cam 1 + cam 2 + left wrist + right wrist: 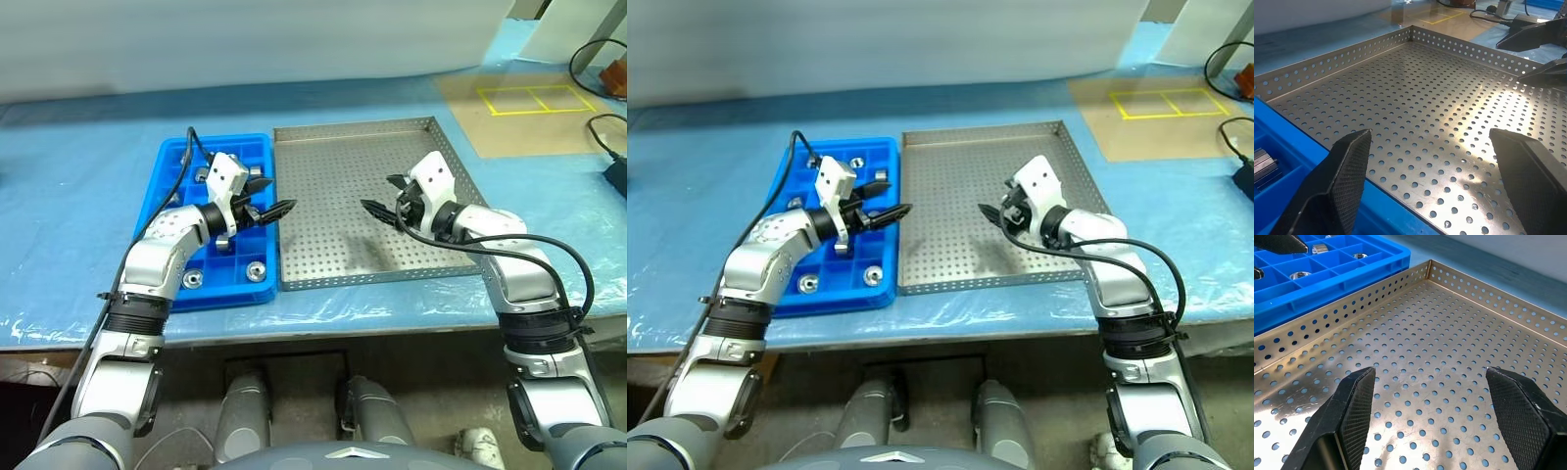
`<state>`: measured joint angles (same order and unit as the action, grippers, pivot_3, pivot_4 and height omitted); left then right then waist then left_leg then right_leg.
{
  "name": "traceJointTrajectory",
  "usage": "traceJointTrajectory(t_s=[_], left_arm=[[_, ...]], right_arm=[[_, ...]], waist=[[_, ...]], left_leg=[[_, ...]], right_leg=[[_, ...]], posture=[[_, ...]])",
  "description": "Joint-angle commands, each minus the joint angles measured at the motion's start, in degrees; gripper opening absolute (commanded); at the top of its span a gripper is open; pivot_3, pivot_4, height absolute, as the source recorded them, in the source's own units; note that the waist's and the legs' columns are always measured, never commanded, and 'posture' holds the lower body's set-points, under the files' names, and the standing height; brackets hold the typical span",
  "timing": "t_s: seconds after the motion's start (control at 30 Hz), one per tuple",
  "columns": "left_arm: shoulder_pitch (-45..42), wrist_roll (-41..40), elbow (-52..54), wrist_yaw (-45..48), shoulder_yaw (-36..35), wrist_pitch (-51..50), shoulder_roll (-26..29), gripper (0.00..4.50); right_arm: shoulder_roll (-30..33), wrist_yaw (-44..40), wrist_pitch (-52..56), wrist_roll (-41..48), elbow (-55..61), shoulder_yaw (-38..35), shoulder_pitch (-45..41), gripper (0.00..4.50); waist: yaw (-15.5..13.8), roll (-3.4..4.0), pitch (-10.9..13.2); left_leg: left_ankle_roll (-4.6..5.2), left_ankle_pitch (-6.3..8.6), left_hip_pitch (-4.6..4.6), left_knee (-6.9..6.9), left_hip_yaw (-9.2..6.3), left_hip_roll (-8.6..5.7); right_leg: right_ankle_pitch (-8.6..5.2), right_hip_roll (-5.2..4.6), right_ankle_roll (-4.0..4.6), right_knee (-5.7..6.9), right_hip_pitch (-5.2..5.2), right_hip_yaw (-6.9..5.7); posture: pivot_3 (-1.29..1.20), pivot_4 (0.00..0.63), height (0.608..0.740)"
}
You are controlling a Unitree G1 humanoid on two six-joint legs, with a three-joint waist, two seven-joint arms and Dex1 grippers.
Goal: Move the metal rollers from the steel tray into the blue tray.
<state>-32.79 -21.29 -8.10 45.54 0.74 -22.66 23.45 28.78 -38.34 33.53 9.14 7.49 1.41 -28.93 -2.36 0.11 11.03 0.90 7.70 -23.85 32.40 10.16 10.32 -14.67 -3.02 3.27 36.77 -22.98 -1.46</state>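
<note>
The steel tray (333, 166) lies mid-table, and the part of its perforated floor (1449, 333) in view is bare. To its left sits the blue tray (167, 171) with several metal rollers (256, 271) in its compartments, such as one near the front (807, 284). My left gripper (279, 198) hovers open over the blue tray's right edge and points toward the steel tray; nothing is between its fingers (1347, 166). My right gripper (378, 193) is open and empty over the right half of the steel tray, pointing left.
A pale blue sheet (78, 147) covers the table. A brown board with a yellow taped rectangle (534, 98) lies at the back right. Black cables (598, 49) and a dark device (617, 176) sit at the right edge.
</note>
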Motion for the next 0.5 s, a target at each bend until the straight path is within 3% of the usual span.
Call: traceJointTrajectory(t_s=[0.03,0.5], left_arm=[[0.85,-0.27,3.19,-0.01,-1.40,0.56,0.97,4.05],[4.27,-1.11,8.93,-2.66,-2.97,-1.45,1.87,4.05]], right_arm=[[0.60,-0.69,-0.26,0.86,2.69,0.47,-0.34,3.67],[-0.42,-1.71,-3.46,-0.02,-3.75,2.37,-5.14,3.67]], waist=[[0.01,0.00,0.00],[-0.36,0.00,0.00]], left_leg=[[0.02,0.01,0.00,0.02,0.00,0.00],[0.06,0.03,0.00,0.11,0.00,0.01]], right_leg=[[0.00,-0.01,0.00,0.00,0.01,0.00],[0.00,-0.03,0.02,0.02,0.06,-0.03]], posture=[[-0.14,0.150,0.740],[-0.07,0.150,0.740]])
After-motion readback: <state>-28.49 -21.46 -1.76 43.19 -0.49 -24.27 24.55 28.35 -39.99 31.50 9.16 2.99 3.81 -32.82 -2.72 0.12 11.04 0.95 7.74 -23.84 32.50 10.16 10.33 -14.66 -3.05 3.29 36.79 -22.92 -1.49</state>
